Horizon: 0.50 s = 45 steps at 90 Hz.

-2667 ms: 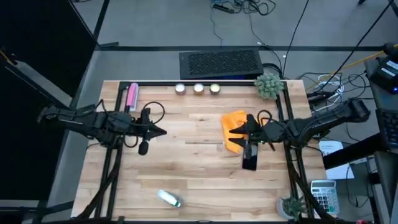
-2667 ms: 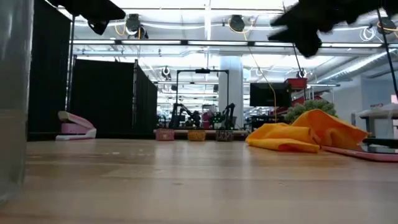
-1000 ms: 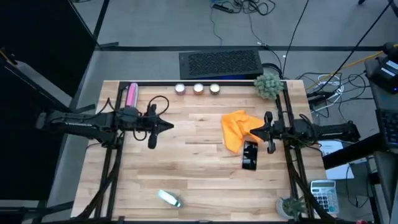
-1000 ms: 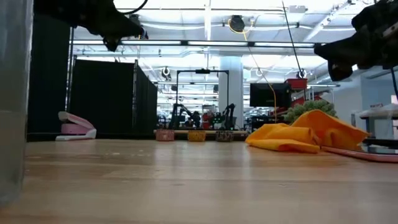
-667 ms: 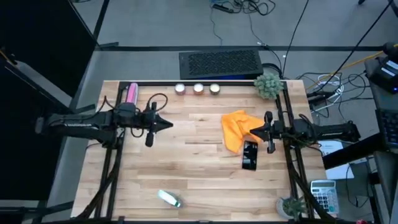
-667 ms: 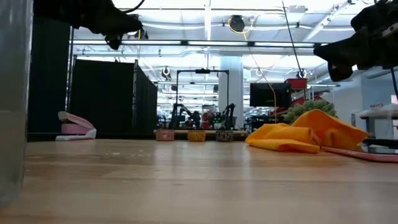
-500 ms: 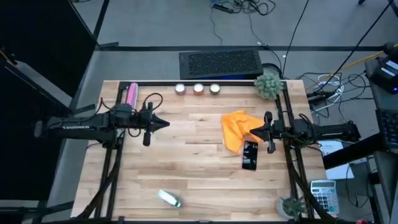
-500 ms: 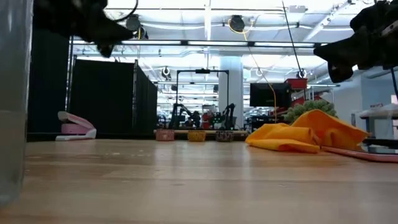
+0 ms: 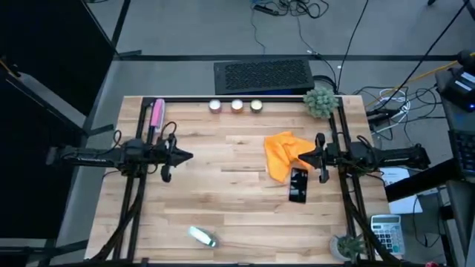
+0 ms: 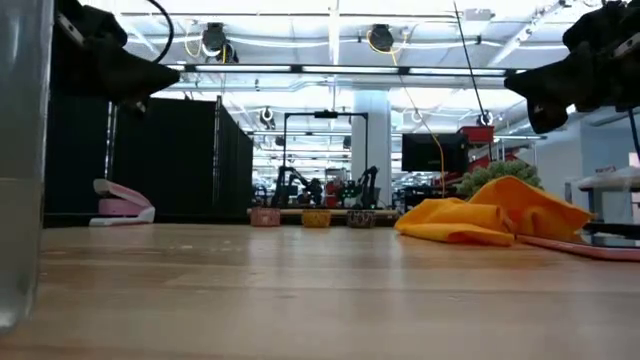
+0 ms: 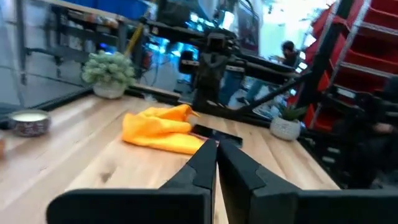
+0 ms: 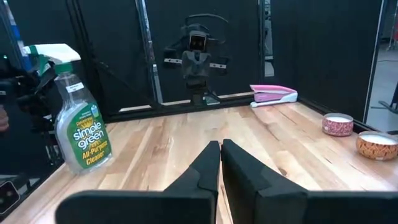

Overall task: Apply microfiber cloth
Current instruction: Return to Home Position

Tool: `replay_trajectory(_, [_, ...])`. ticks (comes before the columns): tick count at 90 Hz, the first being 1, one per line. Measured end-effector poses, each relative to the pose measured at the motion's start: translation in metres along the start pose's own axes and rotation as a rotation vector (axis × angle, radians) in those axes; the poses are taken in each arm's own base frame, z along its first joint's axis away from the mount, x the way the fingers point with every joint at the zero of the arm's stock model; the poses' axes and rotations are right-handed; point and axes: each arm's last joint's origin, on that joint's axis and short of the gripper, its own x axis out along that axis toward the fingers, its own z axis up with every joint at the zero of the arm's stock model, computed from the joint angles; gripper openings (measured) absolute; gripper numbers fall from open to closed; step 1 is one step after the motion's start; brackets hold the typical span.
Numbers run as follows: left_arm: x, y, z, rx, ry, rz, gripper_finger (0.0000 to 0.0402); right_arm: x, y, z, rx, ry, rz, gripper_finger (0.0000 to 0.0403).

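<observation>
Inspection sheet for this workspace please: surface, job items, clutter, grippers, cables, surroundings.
Surface: light wooden plank table, no spills seen.
Job's things: bright orange microfiber cloth bunched at the far end of the black smartphone, which is mostly uncovered.
Clutter: upright clear spray bottle; pink stapler; three small round candles; small potted plant.
Grippers: left gripper shut, empty, raised at table's left; right gripper shut, empty, raised by the cloth.
Cables: black cables loose on the floor beyond the table.
Surroundings: black perforated mat; grey calculator.
</observation>
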Motion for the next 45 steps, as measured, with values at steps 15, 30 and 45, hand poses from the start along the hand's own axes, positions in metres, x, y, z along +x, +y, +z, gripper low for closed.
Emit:
replay_trajectory(15, [-0.005, -0.001, -0.003, 0.040, 0.040, -0.041, 0.0000, 0.000, 0.000, 0.000, 0.000, 0.000, 0.001, 0.0000])
replay_trajectory(30, [-0.016, 0.003, -0.004, 0.028, 0.036, -0.012, 0.0000, 0.000, 0.000, 0.000, 0.000, 0.000, 0.001, 0.0000])
replay_trajectory(45, [-0.019, 0.005, -0.003, 0.031, 0.014, 0.051, 0.0000, 0.000, 0.000, 0.000, 0.000, 0.002, -0.001, 0.0000])
